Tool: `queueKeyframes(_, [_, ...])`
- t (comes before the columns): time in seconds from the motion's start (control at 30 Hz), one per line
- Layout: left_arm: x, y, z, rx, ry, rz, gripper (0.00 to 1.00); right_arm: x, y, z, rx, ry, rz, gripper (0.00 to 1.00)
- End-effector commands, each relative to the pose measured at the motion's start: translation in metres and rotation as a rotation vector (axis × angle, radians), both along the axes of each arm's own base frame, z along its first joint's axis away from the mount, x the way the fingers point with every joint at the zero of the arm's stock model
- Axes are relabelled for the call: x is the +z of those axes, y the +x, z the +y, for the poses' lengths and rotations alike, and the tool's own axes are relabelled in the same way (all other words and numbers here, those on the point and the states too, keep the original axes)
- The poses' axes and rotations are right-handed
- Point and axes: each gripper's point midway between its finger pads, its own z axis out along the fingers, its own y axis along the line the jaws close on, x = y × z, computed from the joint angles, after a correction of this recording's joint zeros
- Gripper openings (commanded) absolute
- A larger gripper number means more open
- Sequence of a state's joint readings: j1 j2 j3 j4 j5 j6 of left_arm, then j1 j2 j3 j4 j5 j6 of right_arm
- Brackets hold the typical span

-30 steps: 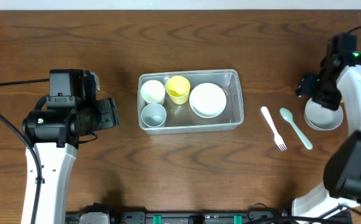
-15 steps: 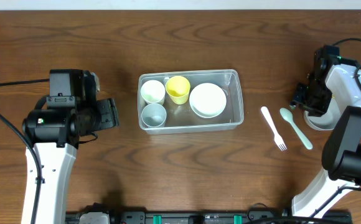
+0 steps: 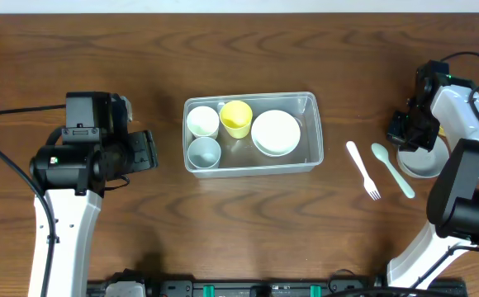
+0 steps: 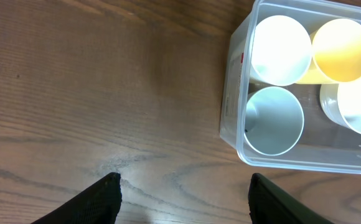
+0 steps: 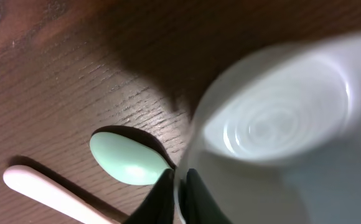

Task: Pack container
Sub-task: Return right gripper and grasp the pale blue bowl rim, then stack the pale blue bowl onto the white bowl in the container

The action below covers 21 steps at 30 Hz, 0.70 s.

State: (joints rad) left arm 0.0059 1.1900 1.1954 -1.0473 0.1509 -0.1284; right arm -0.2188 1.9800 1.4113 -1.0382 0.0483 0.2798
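Observation:
The clear container (image 3: 307, 139) stands mid-table and holds a white cup (image 3: 202, 121), a yellow cup (image 3: 236, 118), a pale blue cup (image 3: 204, 152) and a white bowl (image 3: 275, 133). At the far right, my right gripper (image 3: 406, 140) is shut on the left rim of a pale grey bowl (image 3: 428, 161). The right wrist view shows that rim pinched between the two fingers, gripper (image 5: 179, 183), bowl (image 5: 274, 124). My left gripper (image 3: 144, 150) hovers open and empty left of the container (image 4: 233, 106), gripper (image 4: 183, 180).
A mint green spoon (image 3: 392, 169) and a white fork (image 3: 362, 169) lie on the wood between the container and the grey bowl. The spoon's bowl end (image 5: 127, 158) lies right beside my right fingers, the fork handle (image 5: 43, 190) further out.
My right gripper came down at the grey bowl's left edge and shut on its rim. The left arm has not moved.

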Motion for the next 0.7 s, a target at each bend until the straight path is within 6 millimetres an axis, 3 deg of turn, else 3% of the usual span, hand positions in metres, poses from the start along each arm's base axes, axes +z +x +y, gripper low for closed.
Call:
queueKeyframes(0.0, [0.001, -0.002, 0.002, 0.008, 0.004, -0.003, 0.66, -0.003, -0.003, 0.000, -0.006, 0.002, 0.011, 0.01])
queueKeyframes(0.23, [0.001, -0.002, 0.002, 0.008, 0.004, -0.003, 0.66, 0.008, 0.004, -0.001, 0.009, -0.006, -0.030, 0.01])
queueKeyframes(0.4, [0.001, -0.002, 0.002, 0.008, 0.004, -0.003, 0.66, 0.056, 0.024, 0.008, 0.097, -0.035, -0.162, 0.01])
queueKeyframes(0.5, [0.001, -0.002, 0.002, 0.008, 0.004, -0.002, 0.66, 0.104, 0.038, 0.031, 0.231, -0.036, -0.293, 0.01])
queueKeyframes(0.67, [0.001, -0.002, 0.002, 0.008, 0.004, -0.003, 0.66, 0.171, 0.042, 0.104, 0.544, 0.001, -0.488, 0.01])
